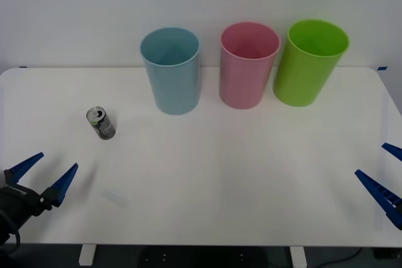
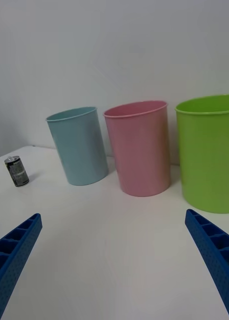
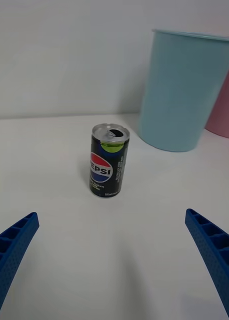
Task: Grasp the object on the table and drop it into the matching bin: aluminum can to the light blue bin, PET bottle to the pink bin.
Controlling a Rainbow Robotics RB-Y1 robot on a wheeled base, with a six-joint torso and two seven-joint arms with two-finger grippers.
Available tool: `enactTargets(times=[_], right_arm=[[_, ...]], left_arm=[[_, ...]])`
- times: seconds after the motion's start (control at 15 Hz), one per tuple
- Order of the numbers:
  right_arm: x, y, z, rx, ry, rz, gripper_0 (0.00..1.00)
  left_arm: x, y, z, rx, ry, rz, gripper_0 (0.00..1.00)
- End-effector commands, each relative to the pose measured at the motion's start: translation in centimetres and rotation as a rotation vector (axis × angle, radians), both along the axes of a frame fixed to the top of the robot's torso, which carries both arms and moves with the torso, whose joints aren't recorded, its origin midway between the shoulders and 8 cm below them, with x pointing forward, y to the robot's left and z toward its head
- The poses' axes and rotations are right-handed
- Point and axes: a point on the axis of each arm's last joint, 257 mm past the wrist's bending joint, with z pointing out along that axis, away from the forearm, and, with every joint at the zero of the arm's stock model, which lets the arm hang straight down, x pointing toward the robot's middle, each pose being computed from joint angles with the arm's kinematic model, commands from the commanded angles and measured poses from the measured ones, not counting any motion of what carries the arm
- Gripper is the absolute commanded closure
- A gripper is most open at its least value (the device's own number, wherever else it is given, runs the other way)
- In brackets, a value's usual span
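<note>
The aluminum can [image 1: 100,123] stands upright on the table [image 1: 239,174], toward its left end and about midway between the far and near edges, silver top up with the tab opening showing. I judge its long axis vertical, so a sideways grasp around the body is what I plan for. My left gripper [image 1: 41,174] hangs over the near-left corner of the table, fingers spread wide and holding nothing; the can lies ahead of it, toward the far edge and a little inboard. In the left wrist view the can [image 3: 109,160] sits between the lines of the two open fingers but well ahead of them, so a nearly straight reach forward should bring it between them. The left arm is clearly the nearer one.

The light blue bin [image 1: 170,70] stands beyond the can, closer to the far edge, with the pink bin [image 1: 249,64] next along and a lime green bin [image 1: 309,62] after that, all three apart from one another. My right gripper [image 1: 384,177] waits at the near-right corner, also open and empty.

The left wrist view lets me read the can's label and the green-yellow printed just below the rim. The right wrist view shows all three bins in a row, with the can [image 2: 16,171] small off to one side.
</note>
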Motion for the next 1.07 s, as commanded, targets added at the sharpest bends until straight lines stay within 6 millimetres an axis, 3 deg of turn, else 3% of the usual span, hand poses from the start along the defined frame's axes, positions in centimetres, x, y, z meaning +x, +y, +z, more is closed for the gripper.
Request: enactTargets(times=[0.07,0.67,1.07], right_arm=[[0.0,0.0,0.0,0.0,0.0,0.0,0.0],[0.0,0.0,0.0,0.0,0.0,0.0,0.0],[0.0,0.0,0.0,0.0,0.0,0.0,0.0]], left_arm=[[1.6,-0.1,-0.8,-0.002,0.001,-0.001,0.0],[6.6,-2.4,-2.7,0.015,-0.033,0.014,0.0],[9.2,-2.6,-2.8,0.015,-0.02,0.1,0.0]])
